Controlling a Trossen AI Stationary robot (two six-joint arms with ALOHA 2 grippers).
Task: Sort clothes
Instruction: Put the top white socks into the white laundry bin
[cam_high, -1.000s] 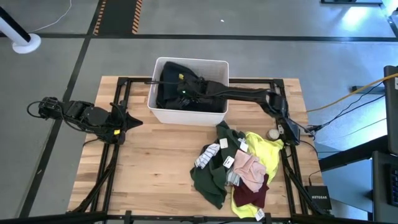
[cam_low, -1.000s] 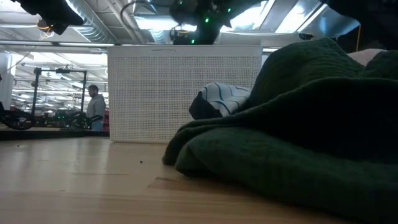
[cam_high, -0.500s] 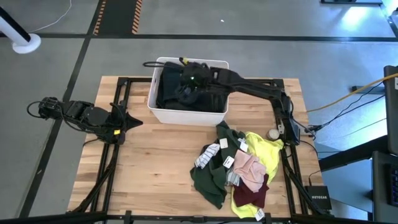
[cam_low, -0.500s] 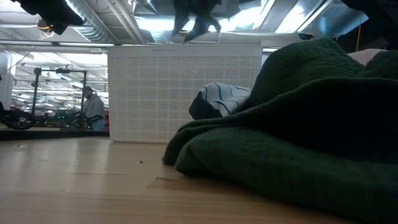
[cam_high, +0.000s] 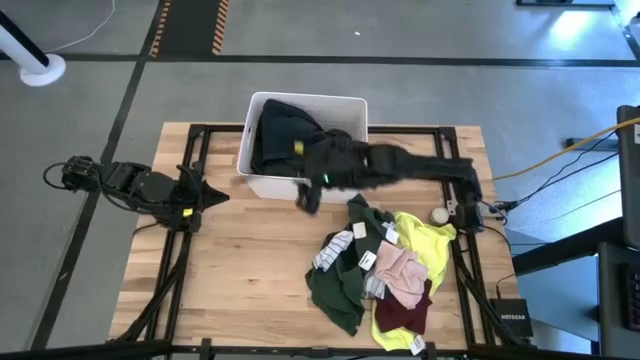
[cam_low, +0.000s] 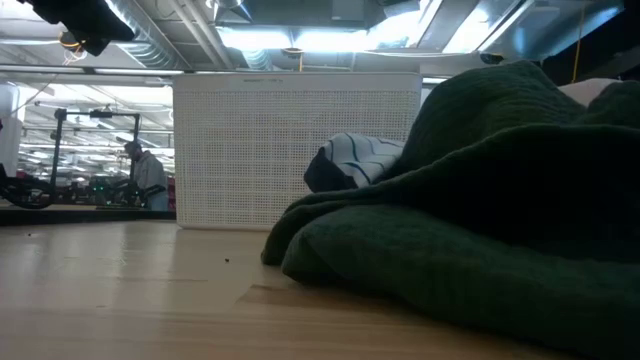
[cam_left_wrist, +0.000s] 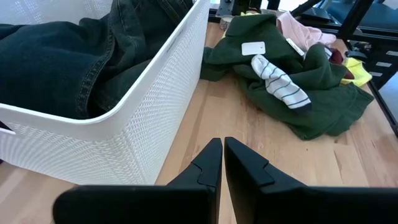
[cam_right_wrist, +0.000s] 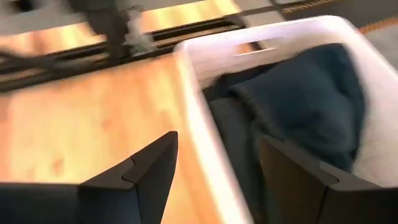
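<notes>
A white bin (cam_high: 256, 178) stands at the table's far middle, with black and dark grey clothes (cam_high: 285, 135) lying in it. My right gripper (cam_high: 308, 192) hangs open and empty above the bin's near wall (cam_right_wrist: 205, 112). More clothes lie heaped on the table at the near right: a dark green one (cam_high: 338, 285), a neon yellow one (cam_high: 428, 240), a pale pink one (cam_high: 402, 272), a maroon one (cam_high: 402, 316) and a striped sock (cam_left_wrist: 280, 84). My left gripper (cam_left_wrist: 222, 158) is shut and empty at the table's left, pointing at the bin.
Bare wood (cam_high: 250, 260) stretches from the bin to the near edge on the left and middle. Black frame rails (cam_high: 185, 150) run along the table's sides. A small round object (cam_high: 438, 215) sits by the right arm's base. A person (cam_low: 145, 178) stands in the room beyond the table.
My right gripper has risen out of the bin and swung toward the table's near edge, past the bin's near wall, staying open and empty. The dark clothes stay in the bin.
</notes>
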